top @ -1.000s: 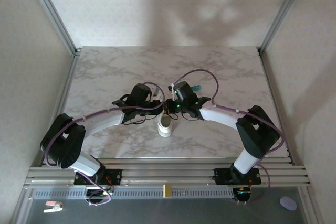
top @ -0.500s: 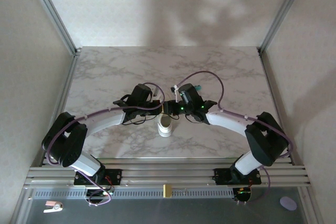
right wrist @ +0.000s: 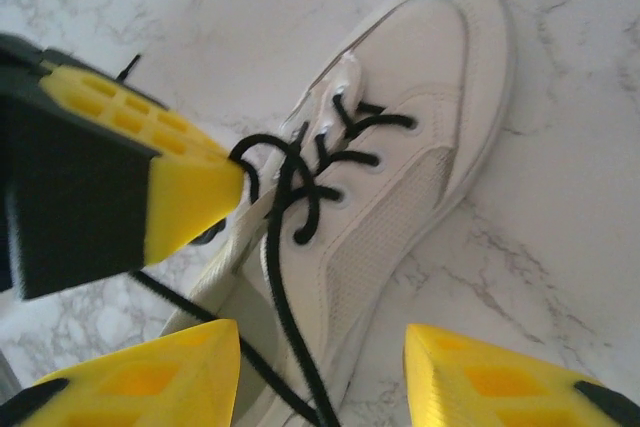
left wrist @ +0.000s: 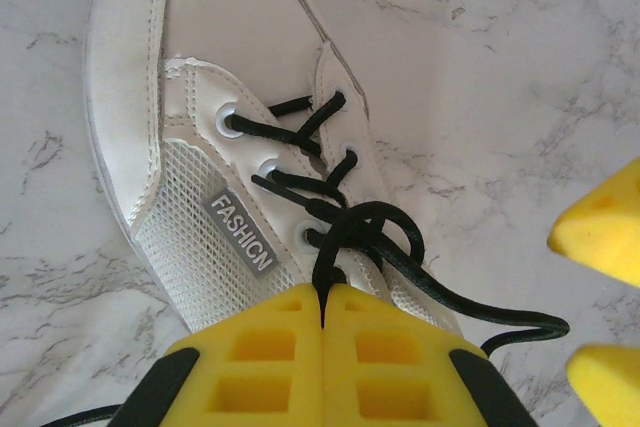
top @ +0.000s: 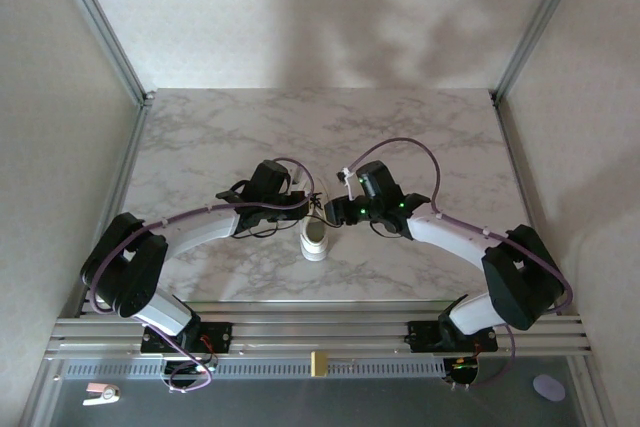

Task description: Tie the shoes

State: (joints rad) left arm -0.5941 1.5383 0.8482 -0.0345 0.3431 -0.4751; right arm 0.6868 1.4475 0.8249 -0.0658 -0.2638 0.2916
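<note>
My top camera looks down from high behind me over the whole marble table [top: 230, 127], while my two wrist cameras hang close above it, tilted down from opposite sides onto the same white sneaker [left wrist: 240, 37] and black laces [left wrist: 330, 207].

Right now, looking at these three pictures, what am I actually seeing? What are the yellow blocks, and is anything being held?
You are seeing two robot arms mounted on a metal frame along the edge of a marble-patterned table. One picture looks down from above. The other two come from small cameras on each arm's wrist. The yellow blocks are the padded fingers of each arm's gripper, its two-finger hand. On the table lies one small white sneaker. The left gripper is pinched shut on its black lace, just above the eyelets. The right gripper stands open: a stretch of lace runs between its fingers, but it holds nothing.
</note>
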